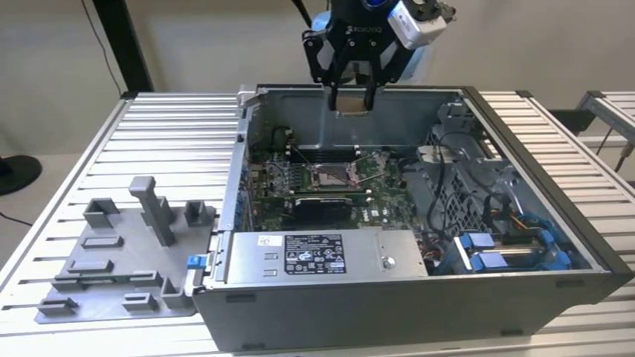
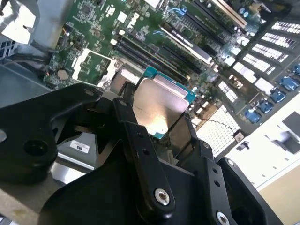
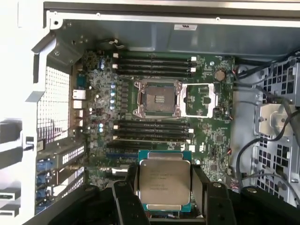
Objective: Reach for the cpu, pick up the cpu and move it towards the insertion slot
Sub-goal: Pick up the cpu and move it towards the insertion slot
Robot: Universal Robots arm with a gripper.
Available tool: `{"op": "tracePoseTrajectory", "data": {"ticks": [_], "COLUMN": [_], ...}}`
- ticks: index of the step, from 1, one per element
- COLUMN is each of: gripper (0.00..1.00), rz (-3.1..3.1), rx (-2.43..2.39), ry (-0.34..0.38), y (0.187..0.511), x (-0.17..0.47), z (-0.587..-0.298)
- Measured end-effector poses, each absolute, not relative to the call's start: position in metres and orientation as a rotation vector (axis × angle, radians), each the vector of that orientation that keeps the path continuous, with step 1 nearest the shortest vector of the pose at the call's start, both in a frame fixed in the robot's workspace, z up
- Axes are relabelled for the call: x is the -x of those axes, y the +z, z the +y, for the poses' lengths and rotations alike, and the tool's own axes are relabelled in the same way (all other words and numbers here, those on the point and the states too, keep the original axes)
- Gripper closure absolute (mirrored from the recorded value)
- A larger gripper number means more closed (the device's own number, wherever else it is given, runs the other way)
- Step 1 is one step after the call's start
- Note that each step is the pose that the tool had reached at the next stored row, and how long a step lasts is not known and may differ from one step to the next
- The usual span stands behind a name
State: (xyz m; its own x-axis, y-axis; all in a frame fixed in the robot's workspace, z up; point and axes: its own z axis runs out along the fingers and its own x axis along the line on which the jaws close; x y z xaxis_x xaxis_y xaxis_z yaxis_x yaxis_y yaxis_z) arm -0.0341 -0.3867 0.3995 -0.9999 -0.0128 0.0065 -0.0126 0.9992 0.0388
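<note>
We can read no text for certain. In the exterior view a black label (image 1: 314,254) with white print and small marks sits on the silver box (image 1: 397,245), at about 6 o'clock from the insertion slot (image 1: 332,175) — its lines are too fine for us. Pale lettering runs across the body of the gripper (image 1: 352,104), at 12 o'clock from the slot, unreadable. In the first wrist view we see faint engraved lines on the face of the cpu (image 3: 165,180) and a small white sticker (image 3: 186,27) on the case wall (image 3: 140,37) — neither legible

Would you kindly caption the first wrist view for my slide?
Pincer holding the cpu above the motherboard, its open insertion slot ahead.
</note>
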Motion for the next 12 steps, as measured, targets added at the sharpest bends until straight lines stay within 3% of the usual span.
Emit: {"op": "tracePoseTrajectory", "data": {"ticks": [12], "gripper": [1.0], "rz": [-3.134], "rx": [-0.02], "ry": [-0.06], "y": [0.397], "x": [0.034], "z": [-0.341]}}
